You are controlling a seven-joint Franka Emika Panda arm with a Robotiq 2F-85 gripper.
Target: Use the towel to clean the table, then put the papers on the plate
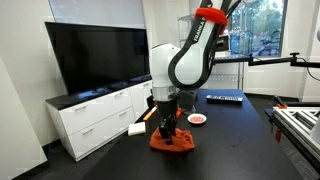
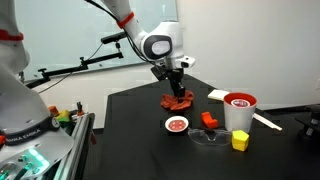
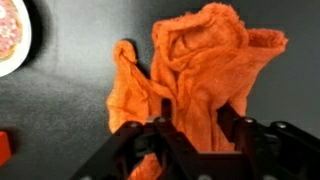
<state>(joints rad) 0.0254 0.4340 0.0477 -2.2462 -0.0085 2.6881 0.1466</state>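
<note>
The black table [image 1: 232, 132] carried an orange crumpled cloth towel [image 1: 172, 140], bunched into a low heap rather than spread flat. The white robot arm [image 1: 185, 60] reached down over it, and the gripper [image 1: 166, 122] stood directly on top of the heap in both exterior views. In the wrist view the gripper [image 3: 192, 135] came in from 6 o'clock, and its dark fingers [image 3: 228, 132] were half open and closing on a raised fold of the towel [image 3: 200, 70]. Cloth filled the gap between them, while the rest of the fabric spilled away toward 12 o'clock across the table [image 3: 70, 100]. A small round white plate with a red centre [image 3: 8, 40] lay at 10 o'clock from the towel in that view, well apart from it. In an exterior view the same plate [image 2: 177, 124] sat at 6 o'clock from the towel [image 2: 178, 101], near it but not touching, with the gripper [image 2: 177, 88] just above the cloth. A red block [image 2: 209, 119] lay at 3 o'clock from the plate, and a white cup with a red rim [image 2: 238, 110] stood upright beyond it. A yellow block [image 2: 240, 141] was at 6 o'clock from the cup. A white flat piece of paper [image 2: 217, 94] lay at 2 o'clock from the towel, off the plate, near the far edge of the table [image 2: 130, 135].
</note>
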